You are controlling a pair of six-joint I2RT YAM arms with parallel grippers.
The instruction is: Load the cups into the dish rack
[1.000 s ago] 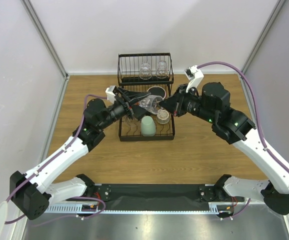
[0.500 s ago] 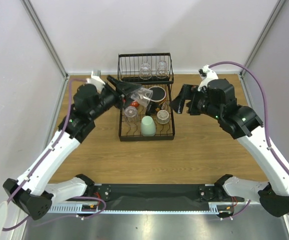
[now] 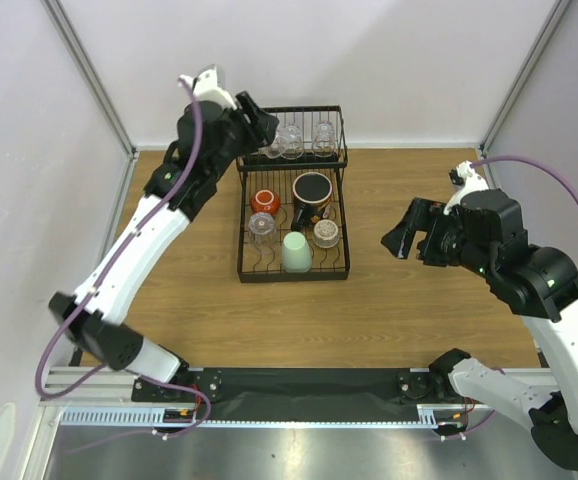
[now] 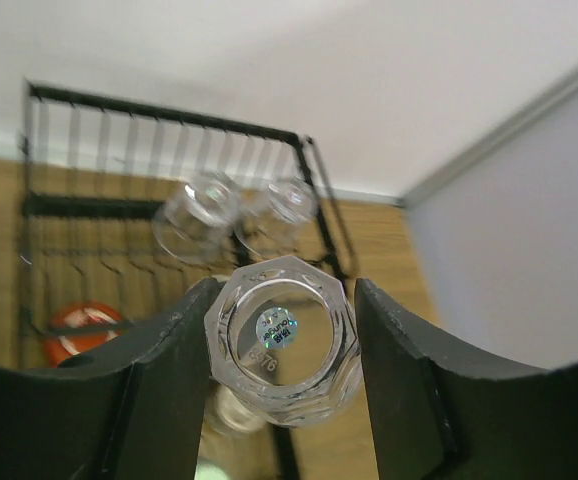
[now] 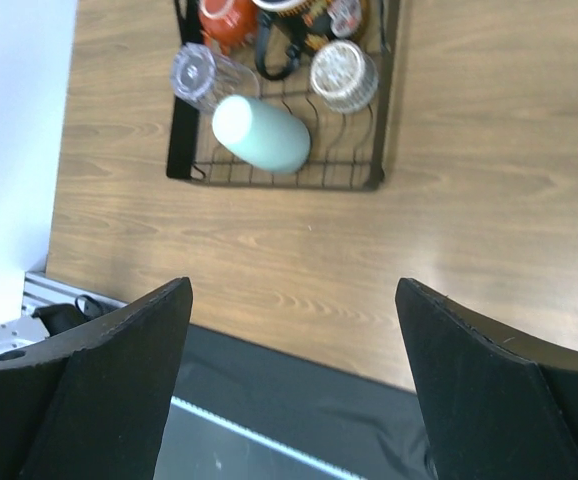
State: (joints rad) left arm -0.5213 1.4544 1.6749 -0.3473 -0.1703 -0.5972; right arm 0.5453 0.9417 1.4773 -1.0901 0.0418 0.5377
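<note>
Position of left gripper [image 3: 253, 118]: raised over the left end of the raised basket [image 3: 291, 109] at the far end of the dish rack [image 3: 240, 235]. Its fingers [image 4: 149, 390] are clamped against opposite sides of the held tumbler [image 4: 281, 345], a clear faceted glass seen end-on in the left wrist view.

Two basket tumblers [image 3: 291, 140] of clear glass sit side by side inside the basket.

Contents of the rack's lower tray:
- red mug [image 3: 263, 201], rear left
- pale-rimmed mug [image 3: 313, 189], rear right
- front-left tumbler [image 3: 261, 230], clear glass
- mint-green cup [image 3: 296, 252], front centre
- front-right tumbler [image 3: 326, 234], clear glass

Position of right gripper [image 3: 401, 240]: well to the right of the rack, above the wooden table [image 3: 419, 300]. Its fingers are spread wide with nothing between them. The right wrist view looks down on the rack's front half.
</note>
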